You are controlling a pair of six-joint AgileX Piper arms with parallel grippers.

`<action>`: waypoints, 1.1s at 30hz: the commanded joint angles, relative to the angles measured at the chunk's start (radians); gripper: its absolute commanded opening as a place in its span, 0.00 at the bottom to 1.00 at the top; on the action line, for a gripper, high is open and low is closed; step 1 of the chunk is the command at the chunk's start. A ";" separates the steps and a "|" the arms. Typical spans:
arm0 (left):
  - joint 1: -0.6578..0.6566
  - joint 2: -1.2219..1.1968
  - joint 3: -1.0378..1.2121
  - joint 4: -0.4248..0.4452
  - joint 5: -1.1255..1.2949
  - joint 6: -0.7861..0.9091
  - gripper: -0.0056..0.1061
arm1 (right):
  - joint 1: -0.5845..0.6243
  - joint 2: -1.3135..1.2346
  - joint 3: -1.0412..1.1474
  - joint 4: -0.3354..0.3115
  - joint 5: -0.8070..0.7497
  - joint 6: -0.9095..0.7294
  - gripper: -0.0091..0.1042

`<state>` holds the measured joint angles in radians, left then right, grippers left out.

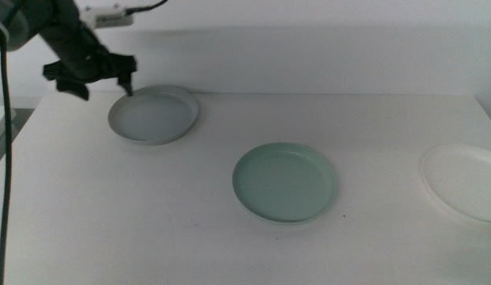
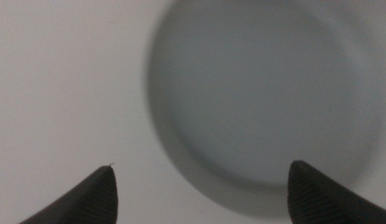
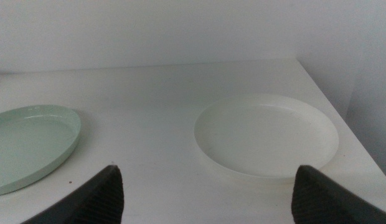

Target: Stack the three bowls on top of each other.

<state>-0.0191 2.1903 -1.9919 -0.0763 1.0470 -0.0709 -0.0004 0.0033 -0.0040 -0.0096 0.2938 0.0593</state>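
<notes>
The grey bowl (image 1: 154,114) sits at the table's back left. The mint green bowl (image 1: 285,182) lies in the middle and the white bowl (image 1: 463,184) at the right edge. All three lie apart, flat on the table. My left gripper (image 1: 103,82) hovers open and empty over the grey bowl's left rim. In the left wrist view the gripper (image 2: 202,165) is open above the blurred grey bowl (image 2: 261,93). My right gripper (image 3: 207,168) is open and empty, low before the white bowl (image 3: 268,134), with the mint green bowl (image 3: 28,146) to one side. The right arm is out of the middle view.
The white table (image 1: 87,222) ends at a pale wall (image 1: 325,47) behind. The white bowl lies close to the table's right edge (image 3: 342,118). A dark cable (image 1: 3,158) hangs down at the far left.
</notes>
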 commanded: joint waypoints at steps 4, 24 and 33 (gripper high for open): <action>0.037 0.128 -0.111 0.006 0.000 0.048 0.89 | -0.008 -0.003 0.004 -0.003 -0.010 -0.004 0.89; 0.080 0.263 -0.117 -0.116 -0.119 0.099 0.17 | -0.008 -0.003 0.004 -0.003 -0.010 -0.004 0.89; 0.166 0.153 -0.090 -0.258 -0.010 0.229 0.03 | -0.008 -0.003 0.004 -0.003 -0.010 -0.004 0.89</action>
<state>0.1465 2.4142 -2.0883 -0.3446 1.0200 0.1465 -0.0004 0.0033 -0.0040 -0.0096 0.2938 0.0593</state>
